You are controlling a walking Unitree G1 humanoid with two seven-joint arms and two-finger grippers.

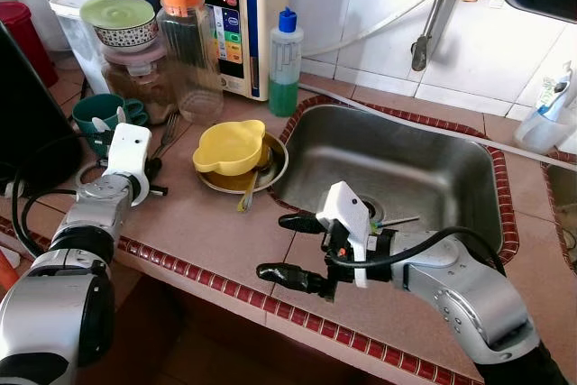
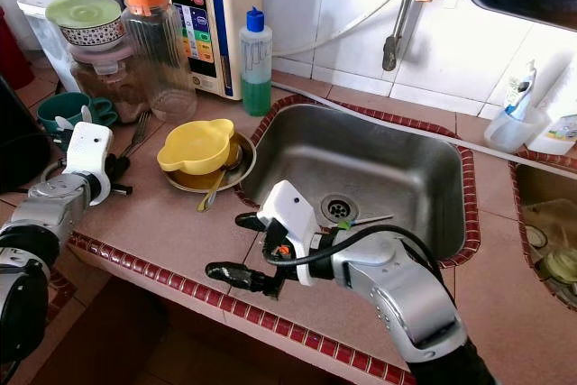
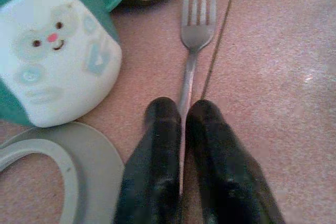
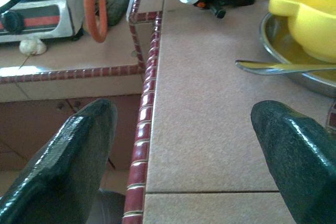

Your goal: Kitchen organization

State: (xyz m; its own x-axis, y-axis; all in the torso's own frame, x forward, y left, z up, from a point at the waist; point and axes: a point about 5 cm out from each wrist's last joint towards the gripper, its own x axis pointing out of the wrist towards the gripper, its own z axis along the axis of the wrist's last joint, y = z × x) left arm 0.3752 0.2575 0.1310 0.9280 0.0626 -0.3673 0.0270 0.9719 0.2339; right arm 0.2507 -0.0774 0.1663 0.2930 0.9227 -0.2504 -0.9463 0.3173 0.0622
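Left eye view: tiled surface (image 1: pixel 207 223) runs along the front w/ a steel sink (image 1: pixel 397 164) set in on the robot's right. Between sink and the jars at the back-left sits a metal plate (image 1: pixel 270 171) carrying a yellow bowl (image 1: pixel 230 146) and a spoon (image 1: pixel 245 197) whose handle sticks out toward the front edge. Further left, a teal mug (image 1: pixel 101 113), and just beside it a fork (image 1: pixel 167 135) lying flat on the surface. Left hand (image 3: pixel 182 124) is down on the fork: fingers (image 3: pixel 157 145) pinched narrow on the handle, tines pointing straight away from the wrist toward the jars, so the fork's long axis is in line w/ the hand. Mug is just beside the hand on one side, a pale ring-shaped lid (image 3: pixel 52 166) near it too. Right hand (image 1: pixel 293 248) hovers over the front edge of the surface, fingers spread wide, holding nothing; plate and spoon handle lie ahead of it, near but apart. Judgement: fork is the left arm's job, being far closer; a lift straight up should clear the mug, any sideways drift could knock it. Sink lies well off to the right of the fork.
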